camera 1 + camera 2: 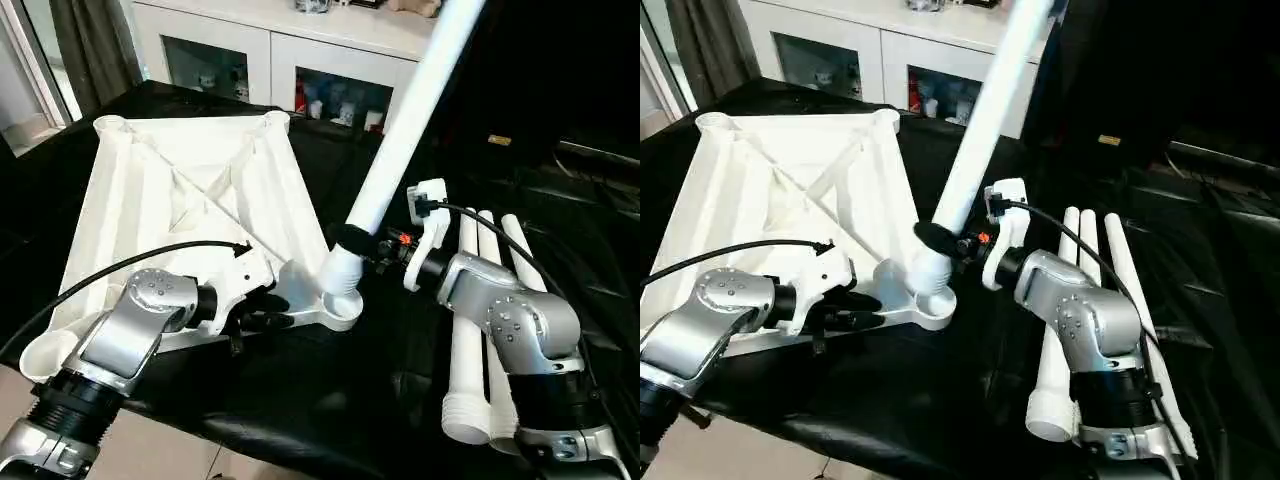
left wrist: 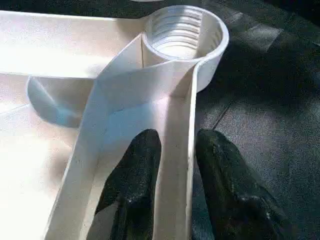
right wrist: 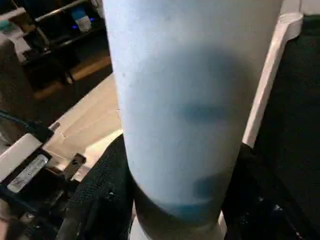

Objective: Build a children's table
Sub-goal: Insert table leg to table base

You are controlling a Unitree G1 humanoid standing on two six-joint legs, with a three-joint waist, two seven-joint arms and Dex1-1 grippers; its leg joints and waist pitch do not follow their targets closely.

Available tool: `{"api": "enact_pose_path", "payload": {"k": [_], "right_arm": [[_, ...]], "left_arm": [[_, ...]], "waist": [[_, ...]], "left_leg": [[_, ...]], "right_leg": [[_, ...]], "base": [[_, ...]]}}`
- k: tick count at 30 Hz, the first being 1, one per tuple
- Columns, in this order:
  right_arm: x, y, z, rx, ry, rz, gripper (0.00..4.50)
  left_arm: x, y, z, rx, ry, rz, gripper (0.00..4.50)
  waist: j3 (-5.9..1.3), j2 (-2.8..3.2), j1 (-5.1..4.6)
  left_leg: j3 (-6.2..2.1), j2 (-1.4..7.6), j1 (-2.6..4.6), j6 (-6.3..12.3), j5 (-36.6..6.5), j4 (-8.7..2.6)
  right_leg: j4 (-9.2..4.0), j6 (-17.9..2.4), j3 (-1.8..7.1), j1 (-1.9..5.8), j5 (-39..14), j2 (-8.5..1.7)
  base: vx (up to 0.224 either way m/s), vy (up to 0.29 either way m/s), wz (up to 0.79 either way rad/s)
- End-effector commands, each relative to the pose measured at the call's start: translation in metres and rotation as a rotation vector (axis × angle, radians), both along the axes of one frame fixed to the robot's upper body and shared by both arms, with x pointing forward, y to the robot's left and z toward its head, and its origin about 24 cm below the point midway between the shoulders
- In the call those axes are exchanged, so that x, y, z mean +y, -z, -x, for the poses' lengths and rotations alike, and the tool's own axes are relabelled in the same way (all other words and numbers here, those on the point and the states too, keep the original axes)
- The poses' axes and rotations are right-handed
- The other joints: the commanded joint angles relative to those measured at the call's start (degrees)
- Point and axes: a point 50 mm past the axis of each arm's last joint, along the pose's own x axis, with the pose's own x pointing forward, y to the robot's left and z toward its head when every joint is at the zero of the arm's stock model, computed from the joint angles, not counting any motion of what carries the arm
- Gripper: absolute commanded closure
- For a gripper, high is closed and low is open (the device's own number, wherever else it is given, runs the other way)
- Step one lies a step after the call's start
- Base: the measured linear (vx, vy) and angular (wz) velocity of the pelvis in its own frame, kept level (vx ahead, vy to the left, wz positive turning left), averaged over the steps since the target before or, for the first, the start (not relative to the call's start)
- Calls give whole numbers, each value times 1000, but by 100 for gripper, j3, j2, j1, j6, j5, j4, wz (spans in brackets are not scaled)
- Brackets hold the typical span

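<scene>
Lying upside down on a black-draped surface (image 1: 330, 420), the white table top (image 1: 150, 200) shows its ribbed underside to the head camera, round sockets at the corners. A long white leg (image 1: 405, 130) is held just above the near corner socket (image 1: 340, 300), leaning away toward the white cabinet (image 1: 300, 60) behind. The right gripper (image 1: 352, 240) closes its black fingers around the leg low down, just above the socket. The left gripper (image 1: 262, 312) sits at the top's near rim, just beside that same socket. Three more legs (image 1: 480, 330) lie side by side on the black cloth to the right, beside the right forearm.

The other eye gives the same layout — the leg (image 1: 985, 120) held over its socket (image 1: 930, 300), the spare legs (image 1: 1080, 300) beside the silver arm. No readable writing shows on the cabinet or the parts.

In the left wrist view the two black fingers (image 2: 132, 185) straddle the raised rim (image 2: 175, 165) of the top, one on each side; the jaws are slightly spread, not pinching it. A threaded socket (image 2: 185, 37) sits just beyond.

In the right wrist view the leg (image 3: 195, 100) runs between the dark fingers (image 3: 102, 195), which press on either side. A small label (image 3: 27, 172) shows on the other gripper — its text is too small to read.
</scene>
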Motion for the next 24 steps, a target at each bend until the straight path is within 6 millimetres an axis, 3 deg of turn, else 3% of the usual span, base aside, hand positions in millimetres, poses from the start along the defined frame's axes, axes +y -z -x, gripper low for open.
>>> {"api": "enact_pose_path", "payload": {"k": [1, 13, 15, 24], "right_arm": [[-3, -3, 2, -48, 3, 24, 262], [-1, 1, 4, -101, -16, 76, 262], [0, 2, 4, -107, -20, 85, 262], [4, 7, 6, -123, -46, 130, 262]], "left_arm": [[-3, -3, -3, -14, 16, -21, 308], [-3, 3, -7, 6, 14, -42, 308], [-3, 3, -8, 7, 14, -44, 336], [-2, 8, -6, 33, 24, -58, 413]], "waist": [[-373, 160, -5], [-371, 170, -11], [-371, 194, -8], [-365, 177, -16]], "left_leg": [[56, 3, -39, -149, -487, -372], [54, 1, -38, -133, -558, -368], [51, 1, -37, -133, -569, -367], [52, 4, -43, -120, -653, -370]], "right_leg": [[-340, -952, 185, 431, -477, -265], [-354, -961, 188, 433, -512, -259], [-350, -974, 187, 433, -518, -262], [-380, -923, 192, 427, -766, -265]], "base": [[0, 0, 0], [0, 0, 0], [0, 0, 0], [0, 0, 0]]}}
